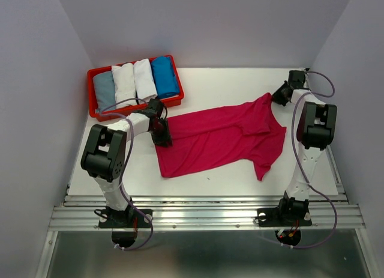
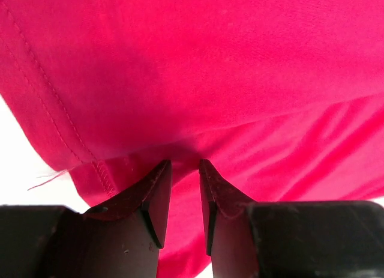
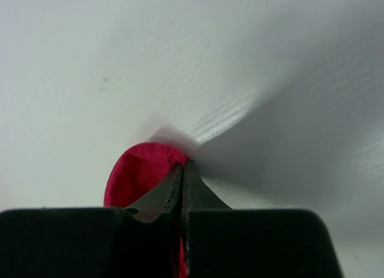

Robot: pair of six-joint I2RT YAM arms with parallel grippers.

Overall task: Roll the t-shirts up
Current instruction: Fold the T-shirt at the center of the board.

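Top external shows four rolled cloth tees (image 1: 135,80) in the red plastic tray (image 1: 90,95); the magenta-pink cloth t-shirt (image 1: 222,140) lies unrolled on the white counter (image 1: 210,182). Left hand (image 1: 161,134) is part open at its hem, right hand (image 1: 279,98) clamps its opposite end.

red plastic tray (image 1: 90,92), white table (image 1: 210,183)

pink t-shirt (image 3: 135,173) in right gripper (image 3: 183,170)

Top camera high behind the near edge, looking down over the white bench (image 1: 204,183), both wrist cameras pressed close, all three sharing the magenta-pink cloth t-shirt (image 1: 216,137)
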